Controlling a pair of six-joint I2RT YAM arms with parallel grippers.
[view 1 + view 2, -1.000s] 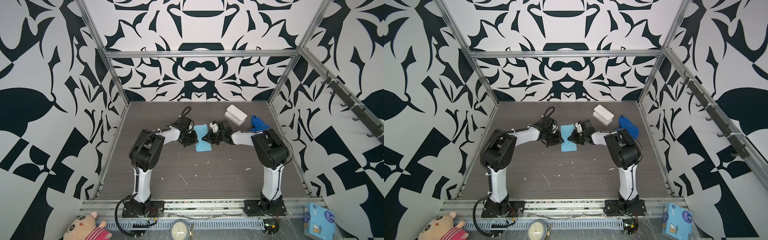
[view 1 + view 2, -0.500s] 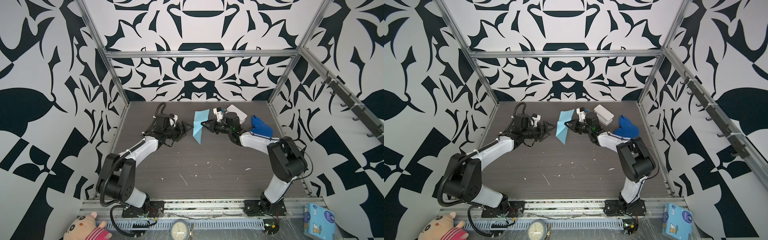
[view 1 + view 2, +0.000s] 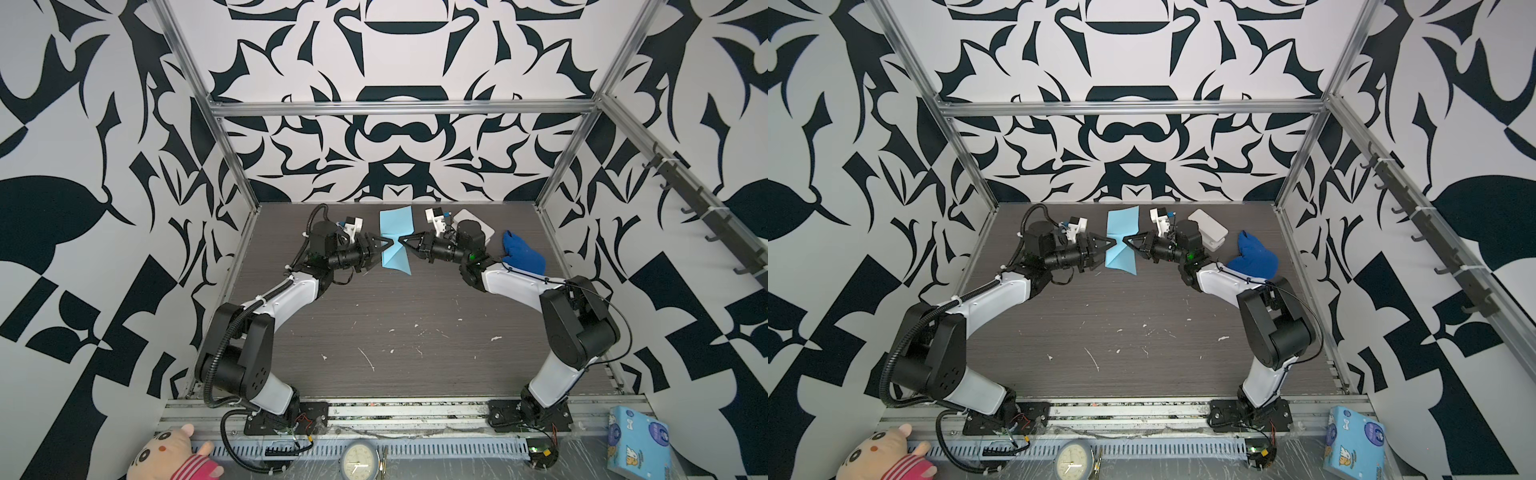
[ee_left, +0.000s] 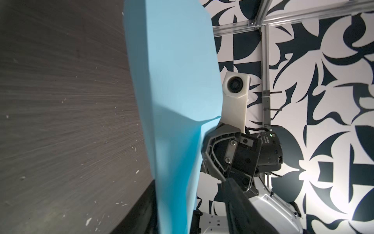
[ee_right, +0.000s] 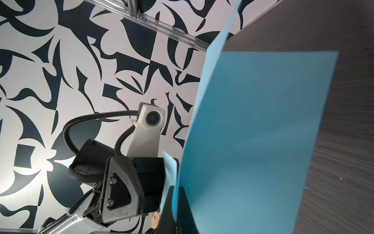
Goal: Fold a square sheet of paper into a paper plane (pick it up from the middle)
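I see dark wood-grain tabletop (image 3: 395, 320), b/w patterned walls (image 3: 395, 158). Square sheet of paper (image 3: 397, 224) hangs mid-air, far centre, long axis approx upright. R gripper (image 3: 405, 241) pinches it tight; L gripper (image 3: 380, 245) approx half-open round its edge.

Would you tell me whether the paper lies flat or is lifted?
Lifted: the paper stands upright off the table, pinched mid-sheet in the right gripper.
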